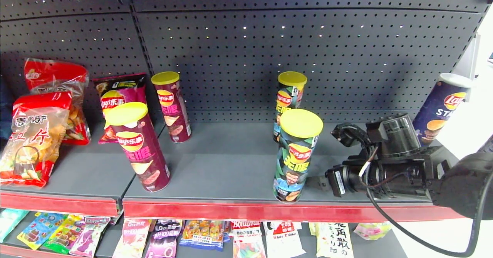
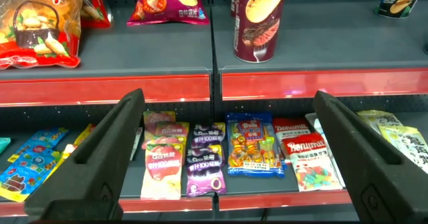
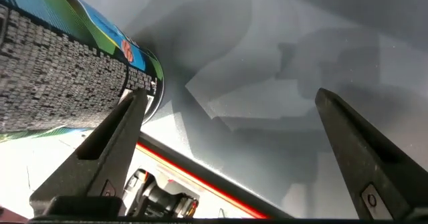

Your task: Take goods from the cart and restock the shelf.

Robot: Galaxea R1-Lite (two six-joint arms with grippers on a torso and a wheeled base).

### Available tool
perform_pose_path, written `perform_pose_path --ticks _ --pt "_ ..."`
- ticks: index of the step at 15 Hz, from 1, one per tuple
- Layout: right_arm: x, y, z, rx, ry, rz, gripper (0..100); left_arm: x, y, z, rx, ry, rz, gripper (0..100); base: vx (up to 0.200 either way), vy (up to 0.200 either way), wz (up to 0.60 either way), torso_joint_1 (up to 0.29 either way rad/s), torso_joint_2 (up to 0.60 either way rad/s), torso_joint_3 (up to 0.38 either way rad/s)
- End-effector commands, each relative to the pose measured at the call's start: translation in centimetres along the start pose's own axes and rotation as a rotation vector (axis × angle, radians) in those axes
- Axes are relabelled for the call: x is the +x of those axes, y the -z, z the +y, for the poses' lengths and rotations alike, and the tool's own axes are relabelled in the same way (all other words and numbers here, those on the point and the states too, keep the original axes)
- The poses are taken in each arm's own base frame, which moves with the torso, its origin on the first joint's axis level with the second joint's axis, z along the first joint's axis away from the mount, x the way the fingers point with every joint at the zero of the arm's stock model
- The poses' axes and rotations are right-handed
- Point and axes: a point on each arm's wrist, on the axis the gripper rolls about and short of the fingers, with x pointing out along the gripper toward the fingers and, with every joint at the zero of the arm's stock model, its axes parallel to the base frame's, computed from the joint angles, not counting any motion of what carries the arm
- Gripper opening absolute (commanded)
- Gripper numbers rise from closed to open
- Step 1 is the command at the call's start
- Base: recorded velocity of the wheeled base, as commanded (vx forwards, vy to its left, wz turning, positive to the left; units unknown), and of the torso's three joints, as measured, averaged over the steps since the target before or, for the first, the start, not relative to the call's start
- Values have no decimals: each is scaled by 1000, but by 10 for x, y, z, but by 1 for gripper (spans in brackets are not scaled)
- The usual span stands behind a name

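Two maroon cans point(image 1: 140, 146), two green cans point(image 1: 298, 154), one blue can point(image 1: 441, 108), three bags point(image 1: 32, 138).

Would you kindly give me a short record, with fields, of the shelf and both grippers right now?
Front green can: upright, near the shelf front edge
Right gripper: open, beside that can, not clamping it
Left gripper: open, empty, facing the lower packets
Purple cans: two, upright, left of centre
Blue can: far right of the shelf
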Motion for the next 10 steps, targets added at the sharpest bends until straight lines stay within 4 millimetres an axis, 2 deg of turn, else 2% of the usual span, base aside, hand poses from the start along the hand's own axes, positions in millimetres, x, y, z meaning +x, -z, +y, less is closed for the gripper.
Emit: perform_pose_path --ticks 1,4,10 --pt "0 2 0 -1 7 6 100 0 0 0 0 -1 0 100 0 0 0 0 0 0" --pt "-12 6 0 -9 3 -5 100 0 0 0 0 -1 1 100 0 0 0 0 0 0" --pt "-13 8 7 -30 -48 -1 100 0 0 0 0 -1 0 100 0 0 0 0 0 0"
